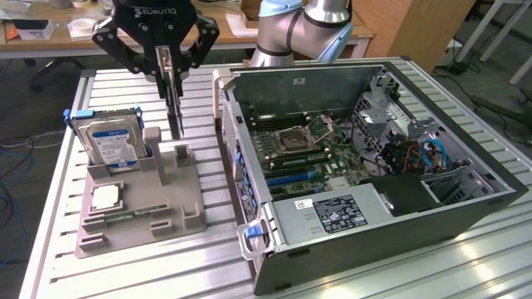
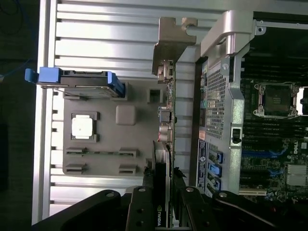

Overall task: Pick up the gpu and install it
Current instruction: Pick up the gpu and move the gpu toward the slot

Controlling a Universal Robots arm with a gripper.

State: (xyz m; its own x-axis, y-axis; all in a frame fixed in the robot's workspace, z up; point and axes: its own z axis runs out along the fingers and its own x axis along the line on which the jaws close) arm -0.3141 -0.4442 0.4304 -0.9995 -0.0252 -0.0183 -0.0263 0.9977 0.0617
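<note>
The gpu [image 1: 174,112] hangs edge-on as a thin dark card, held upright by my gripper [image 1: 171,73], which is shut on its top edge. Its lower end hangs well above the grey holder [image 1: 141,230], clear of it. In the wrist view the gpu [image 2: 169,120] runs as a narrow green-edged strip away from my gripper [image 2: 162,180], ending in its silver bracket [image 2: 172,45]. The open computer case [image 1: 465,205] stands to the exterior view's right of the card, with the motherboard [image 1: 308,149] exposed inside.
On the grey holder, a blue-labelled hard drive [image 1: 112,140] stands upright, with a square processor chip [image 1: 106,197] lying flat and a narrow memory stick [image 1: 133,215] standing on its long edge. The case's near wall [image 2: 226,96] is close beside the card. Everything rests on a slatted aluminium table [image 1: 399,274].
</note>
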